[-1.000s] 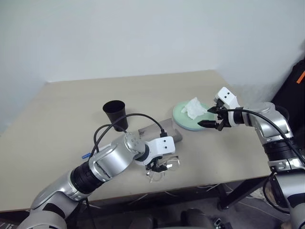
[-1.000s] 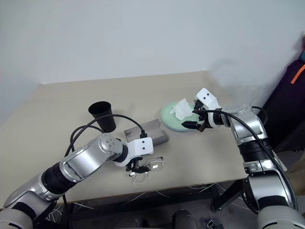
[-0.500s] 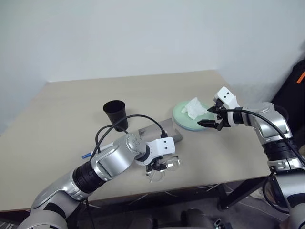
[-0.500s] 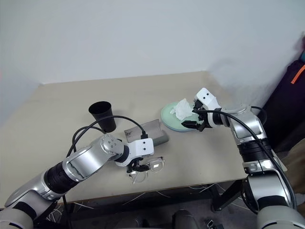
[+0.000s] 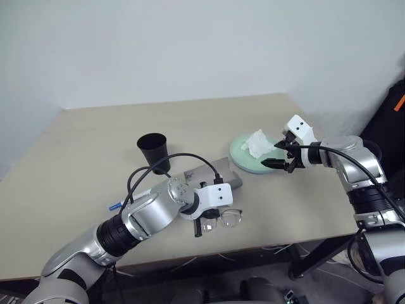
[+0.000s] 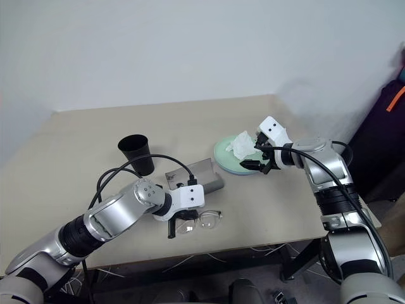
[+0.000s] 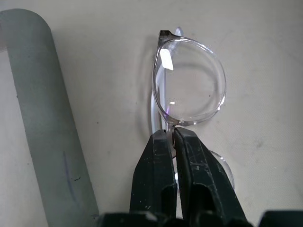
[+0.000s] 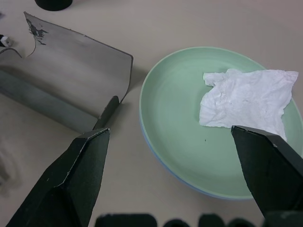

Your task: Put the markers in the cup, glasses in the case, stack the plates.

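The clear wire-framed glasses [image 7: 189, 80] lie on the table just in front of the open grey case [image 5: 212, 172]. My left gripper [image 7: 170, 135] is shut on the glasses at the bridge between the lenses, pointing down at the table. The black cup [image 5: 153, 150] stands upright to the left of the case. The pale green plate [image 8: 180, 142] sits to the right, with a blue edge showing under its rim. My right gripper [image 5: 278, 157] hovers open at the plate's near side, holding nothing. A marker's blue tip [image 5: 114, 206] peeks out beside my left arm.
A crumpled white tissue [image 5: 258, 142] lies on the green plate. The table's front edge [image 5: 253, 248] runs close below the glasses. A dark bag with an orange strap [image 5: 395, 111] stands off the table's right side.
My left gripper has closed on the glasses' bridge. The glasses now lie flatter and stick out more to the right of the gripper. The right arm has stayed still.
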